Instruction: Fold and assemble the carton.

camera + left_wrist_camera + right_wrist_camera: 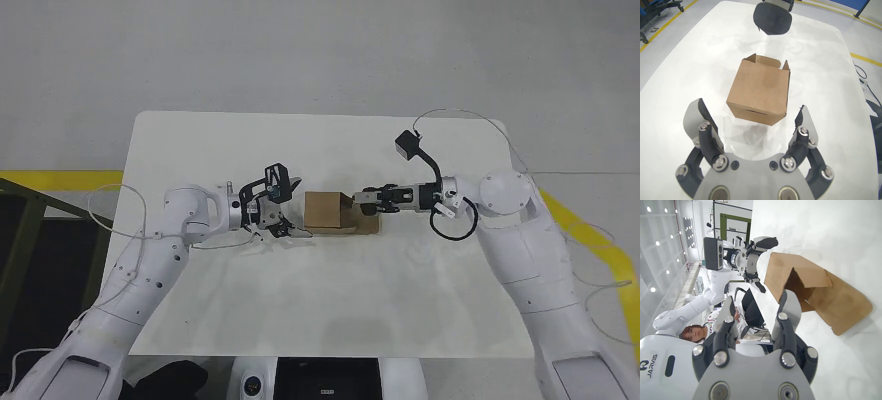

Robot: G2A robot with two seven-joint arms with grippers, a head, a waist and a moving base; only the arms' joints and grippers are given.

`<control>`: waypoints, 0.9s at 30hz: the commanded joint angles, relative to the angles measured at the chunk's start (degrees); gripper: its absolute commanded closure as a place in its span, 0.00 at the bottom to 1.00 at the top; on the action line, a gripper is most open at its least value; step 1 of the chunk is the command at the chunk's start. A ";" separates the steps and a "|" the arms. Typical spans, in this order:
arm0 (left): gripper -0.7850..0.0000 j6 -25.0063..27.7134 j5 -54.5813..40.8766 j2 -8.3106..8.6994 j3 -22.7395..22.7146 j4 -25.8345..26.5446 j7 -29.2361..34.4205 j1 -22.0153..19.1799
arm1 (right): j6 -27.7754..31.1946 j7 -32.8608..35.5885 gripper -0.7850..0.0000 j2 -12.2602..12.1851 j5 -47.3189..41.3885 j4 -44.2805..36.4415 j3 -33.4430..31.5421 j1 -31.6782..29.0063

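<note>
carton (pixel 325 209) | brown cardboard, erected into a box | lying on its side near table (pixel 330 300) centre | 1 end closed, other open, flaps splayed, 1 flat on table

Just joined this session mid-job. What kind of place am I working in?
Probably a robotics lab or test hall, not a home: a white table on a bare floor marked with yellow tape, wheeled equipment stands nearby, and a high ceiling with rows of round lights.
</note>
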State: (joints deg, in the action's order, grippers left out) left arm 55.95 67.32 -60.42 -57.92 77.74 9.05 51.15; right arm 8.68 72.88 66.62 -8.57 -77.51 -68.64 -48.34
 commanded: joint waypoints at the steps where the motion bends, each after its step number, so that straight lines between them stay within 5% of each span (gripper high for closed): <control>1: 0.00 -0.05 0.19 -0.13 0.44 -0.09 -0.14 -0.27 | 2.00 -1.30 1.00 -0.14 -2.71 -1.73 -1.43 -0.84; 11: 0.00 -0.45 0.36 -0.81 2.26 -3.08 -0.31 -2.07 | 2.00 -1.30 1.00 -0.14 -2.71 -1.73 -1.43 -0.84; 27: 0.00 -0.50 -0.92 -1.27 3.21 -4.13 0.19 -2.81 | -13.93 3.86 1.00 -2.18 12.74 -9.04 2.77 -6.94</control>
State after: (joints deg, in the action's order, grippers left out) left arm 55.46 66.50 -61.67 -54.75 73.62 9.14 48.40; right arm -5.12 76.83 64.44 4.35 -86.37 -66.14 -55.03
